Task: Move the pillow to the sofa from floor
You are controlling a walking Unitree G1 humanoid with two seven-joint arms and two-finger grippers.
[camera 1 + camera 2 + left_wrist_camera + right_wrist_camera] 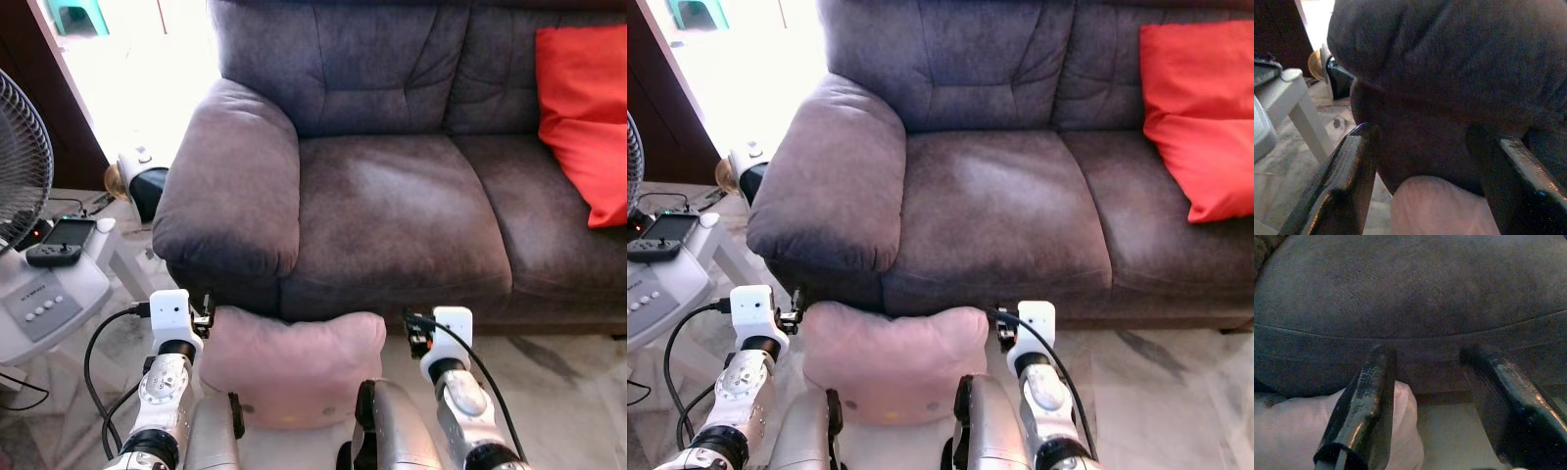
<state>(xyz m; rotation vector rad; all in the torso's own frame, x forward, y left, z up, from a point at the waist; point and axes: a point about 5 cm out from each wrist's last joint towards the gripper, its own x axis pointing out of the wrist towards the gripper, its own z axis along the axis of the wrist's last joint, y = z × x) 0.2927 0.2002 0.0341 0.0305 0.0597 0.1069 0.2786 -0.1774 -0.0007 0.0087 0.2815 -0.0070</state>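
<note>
1. The pink pillow (292, 364) sits low in front of the robot, between its two forearms and right up against the front of the grey sofa (392, 215). Whether it rests on the floor or is already raised cannot be told.

2. The left gripper (1422, 161) has its two black fingers spread wide. The pillow's end lies in the lower part of the gap between them, just inward of the outer finger, with the sofa's armrest looming straight ahead.

3. The right gripper (1442, 401) is likewise spread wide. The pillow's other end lies against its inner finger (1364, 406); the rest of the gap holds nothing, and the seat cushion's front edge is directly ahead.

4. The relation that matters: the pillow's long axis runs across the robot from one wrist to the other, so each hand flanks one end. Neither arm looks clearly nearer, and it seems a two-handed squeeze, not a pinch.

5. From both hands the target seat lies up and forward. The coming move probably calls for the hands to press inward on the pillow's ends, then lift over the seat's front edge.

6. A likely risk is the soft pillow slipping out of an uneven squeeze, or catching under the cushion's overhang.
</note>
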